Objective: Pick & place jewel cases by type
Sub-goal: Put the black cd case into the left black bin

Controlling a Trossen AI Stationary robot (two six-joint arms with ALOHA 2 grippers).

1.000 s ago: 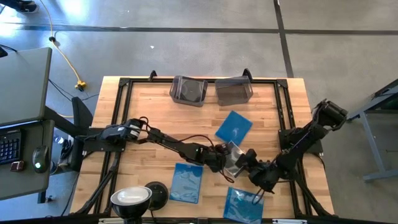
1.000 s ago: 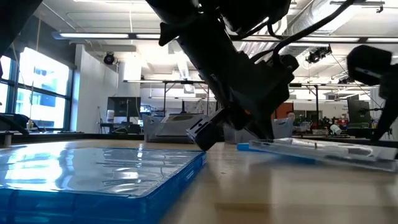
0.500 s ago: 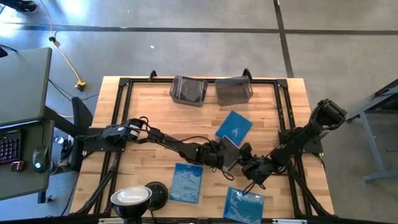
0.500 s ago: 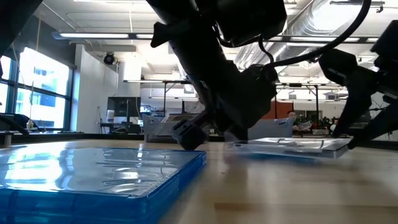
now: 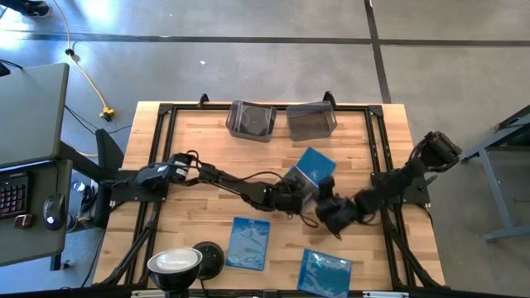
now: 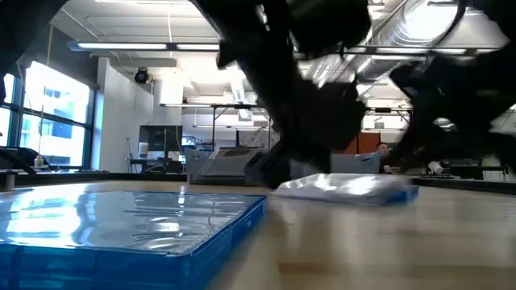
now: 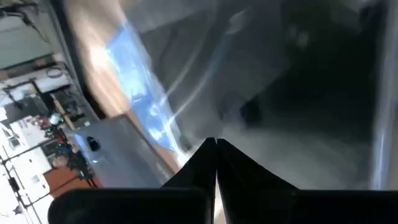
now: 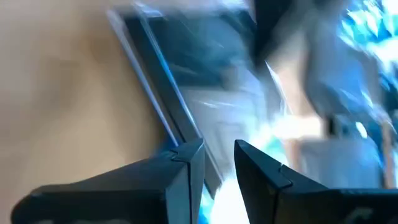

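Observation:
A dark grey jewel case [image 5: 298,182] is held up between my grippers mid-table, its far part over a blue jewel case [image 5: 319,162]; in the low view it [image 6: 347,186] sits slightly tilted. My left gripper [image 5: 292,197] is shut at the grey case's near left side. My right gripper [image 5: 321,207] stands at its near right side, fingers a narrow gap apart [image 8: 219,149]. Two more blue cases [image 5: 248,242] [image 5: 325,272] lie flat near the table's near edge. My left gripper touches the grey case [image 7: 292,93] with its shut fingertips [image 7: 216,144], coming low from the table's left; edge or top face, I cannot tell. My right gripper comes low from the near right, and the case's rim [image 8: 177,127] runs up to one fingertip [image 8: 189,152]. Whether the rim sits between the fingers does not show.
Two smoky-grey bins [image 5: 252,121] [image 5: 311,122] stand side by side at the far edge. A round lamp [image 5: 175,265] and a dark disc [image 5: 207,255] sit at the near left corner. Bare wood shows on the left half of the table.
The grey case has been carried toward the far edge and now overlaps the blue case there. Both grippers have travelled with it, the left from the near left and the right from the near right, staying on either side of it.

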